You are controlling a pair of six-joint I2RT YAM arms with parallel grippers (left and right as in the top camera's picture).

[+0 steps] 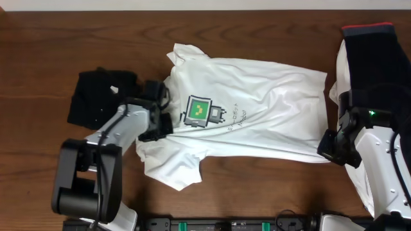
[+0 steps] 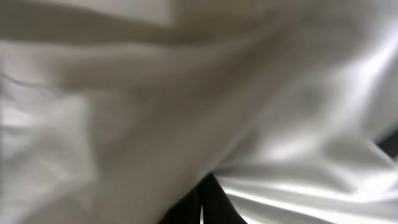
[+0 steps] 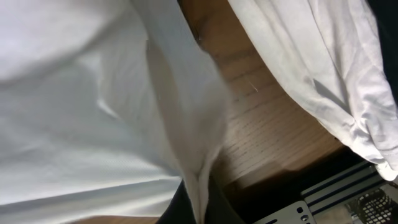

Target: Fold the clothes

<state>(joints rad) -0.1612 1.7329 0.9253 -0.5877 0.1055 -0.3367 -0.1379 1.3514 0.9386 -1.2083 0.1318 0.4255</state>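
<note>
White T-shirt lying spread on the wooden tabletop, neck end to the left and hem to the right, its green-and-black logo facing up. The left pincer sits at the shoulder region beside the logo, closed with shirt fabric caught in it. The right pincer is closed on a pinched fold at the lower hem corner. Holding opposite ends in this way probably serves to tension the cloth and carry one long edge across the body for a fold; the shirt lies creased and slightly askew, so the fold appears not yet made.

A crumpled black garment rests just left of the shirt. At the right edge a dark garment lies over a second white garment, apparently set aside from the work.

Limits of view: the left wrist camera is filled with blurred white cloth, so the depth of that grip cannot be judged. The lettering beside the logo is too small to read. The right arm hides part of the right-hand pile.
</note>
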